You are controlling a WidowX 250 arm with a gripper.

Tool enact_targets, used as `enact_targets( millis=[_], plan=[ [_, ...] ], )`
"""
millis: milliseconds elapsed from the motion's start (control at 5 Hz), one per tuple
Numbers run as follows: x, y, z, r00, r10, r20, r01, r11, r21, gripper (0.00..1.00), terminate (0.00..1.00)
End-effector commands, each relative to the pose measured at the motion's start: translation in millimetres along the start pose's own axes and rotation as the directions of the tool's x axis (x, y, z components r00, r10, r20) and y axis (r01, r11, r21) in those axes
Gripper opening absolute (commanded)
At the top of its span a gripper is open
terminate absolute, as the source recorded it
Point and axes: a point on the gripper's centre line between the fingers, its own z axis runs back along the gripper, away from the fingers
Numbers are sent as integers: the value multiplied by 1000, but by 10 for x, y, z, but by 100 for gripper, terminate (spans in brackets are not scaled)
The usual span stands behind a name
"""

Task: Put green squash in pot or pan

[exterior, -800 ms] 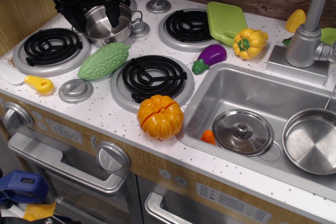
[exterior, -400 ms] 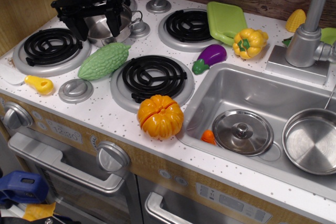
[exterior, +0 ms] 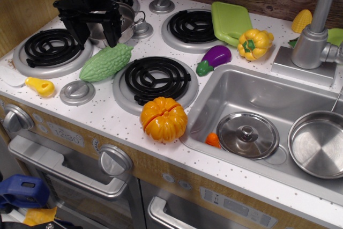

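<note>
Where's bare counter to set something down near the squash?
Free: the front strip between the knob and the pumpkin, and the bare front burner. Crowded: behind the squash, where the open gripper hangs before the pot.

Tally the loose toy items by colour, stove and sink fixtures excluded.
Green: 3, squash, cutting board, item behind the faucet
Yellow/orange: 5, pumpkin, pepper, corn, small yellow piece, small orange piece in sink
Purple: 1, eggplant
Steel: 3, pot, lid, pan
Red: 1, item at the back
Total: 13
</note>
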Motion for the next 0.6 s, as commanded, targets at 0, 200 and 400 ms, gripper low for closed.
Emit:
enact_targets(
  millis=[0, 200, 400],
  plan=[
    [-19, -28, 31, 993, -117, 19, 116, 993, 28, 100, 0],
    [-65, -15, -79, 987, -159, 23, 158, 987, 23, 100, 0],
    [-109, 14, -234, 983, -179, 29, 178, 983, 53, 100, 0]
  ],
)
